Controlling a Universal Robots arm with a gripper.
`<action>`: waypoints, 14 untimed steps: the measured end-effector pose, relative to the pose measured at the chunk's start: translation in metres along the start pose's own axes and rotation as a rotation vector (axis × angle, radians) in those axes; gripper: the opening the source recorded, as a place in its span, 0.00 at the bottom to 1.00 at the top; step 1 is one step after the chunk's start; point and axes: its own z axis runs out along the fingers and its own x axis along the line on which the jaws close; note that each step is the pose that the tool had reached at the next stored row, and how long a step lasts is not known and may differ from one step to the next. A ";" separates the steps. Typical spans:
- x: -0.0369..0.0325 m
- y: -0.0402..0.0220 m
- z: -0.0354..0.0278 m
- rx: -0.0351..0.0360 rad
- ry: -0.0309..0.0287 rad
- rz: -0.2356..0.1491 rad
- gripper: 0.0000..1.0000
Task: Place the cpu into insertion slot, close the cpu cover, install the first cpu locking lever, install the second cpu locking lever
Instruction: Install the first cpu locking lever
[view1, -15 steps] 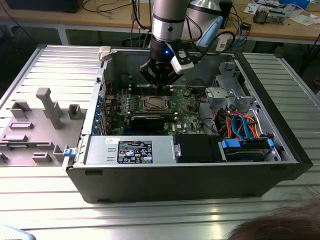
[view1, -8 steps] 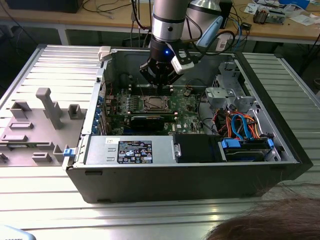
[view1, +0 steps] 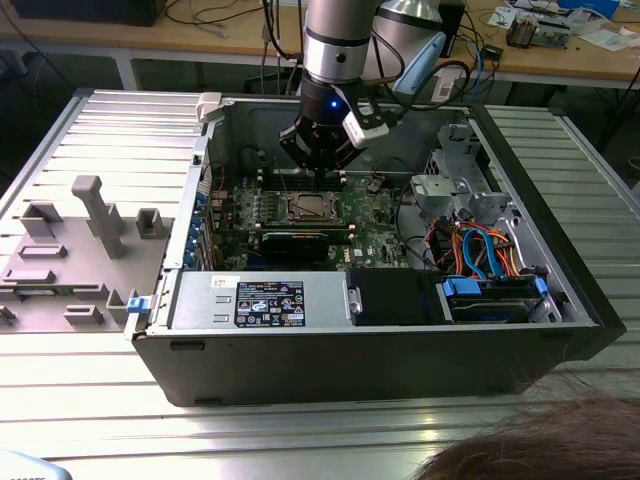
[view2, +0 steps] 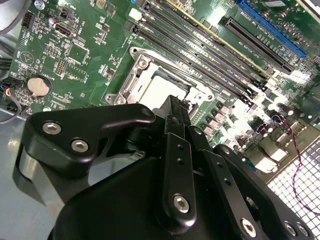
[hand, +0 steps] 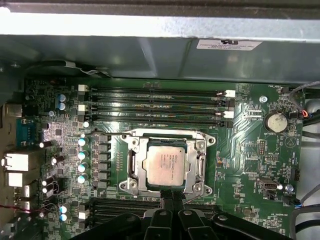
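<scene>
cpu (hand: 167, 162) sitting flat in the insertion slot (hand: 131, 150), cpu cover (hand: 199, 165) down around it, gripper (hand: 173, 196) fingers pinched together right at the slot's edge, memory slots (hand: 155, 106) crowding the slot's opposite edge, pretty tight in there

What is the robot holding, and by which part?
Nothing. The end effector is at the edge of the socket; the chip lies in the socket, not held.

one cpu (hand: 165, 164), one cpu cover (hand: 196, 169), one coin battery (hand: 274, 121), one green board (hand: 242, 170), one computer case (view1: 350, 370)
</scene>
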 end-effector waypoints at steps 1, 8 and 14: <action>0.0000 0.0000 0.0000 0.0000 0.0000 -0.001 0.11; 0.0000 0.0000 0.0000 0.0005 -0.0007 -0.011 0.11; 0.0000 0.0000 0.0000 0.0009 -0.0014 -0.021 0.11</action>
